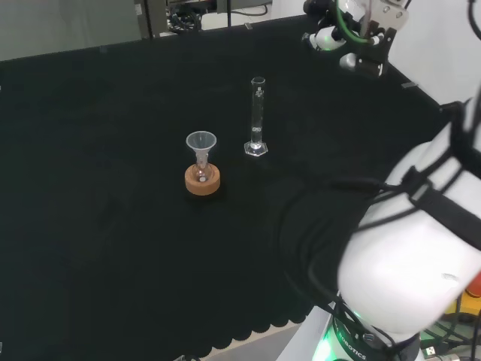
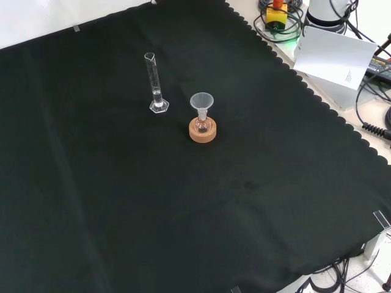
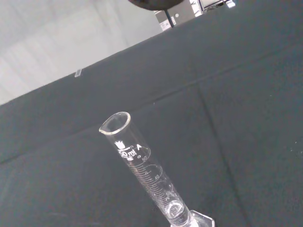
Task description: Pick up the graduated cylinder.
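Observation:
A tall clear graduated cylinder (image 1: 257,113) stands upright on its hexagonal foot near the middle of the black cloth, nothing touching it. In the front view the cylinder (image 2: 155,84) is up and left of centre. Seen from the wrist, the cylinder (image 3: 147,172) is close, its spouted rim towards the camera and its printed scale showing; it holds a little clear liquid at the bottom. The hand (image 1: 359,41) hangs high over the cloth's far right in the head view, well apart from the cylinder and up and to its right. The hand is partly open and tilted off straight down.
A clear funnel (image 1: 201,143) sits in a small flask on a cork ring (image 1: 203,182), just left of the cylinder in the head view, with the funnel (image 2: 201,101) right of it in the front view. The arm's white link (image 1: 421,256) fills the lower right. Cables and a white sheet (image 2: 333,55) lie beyond the cloth's scalloped edge.

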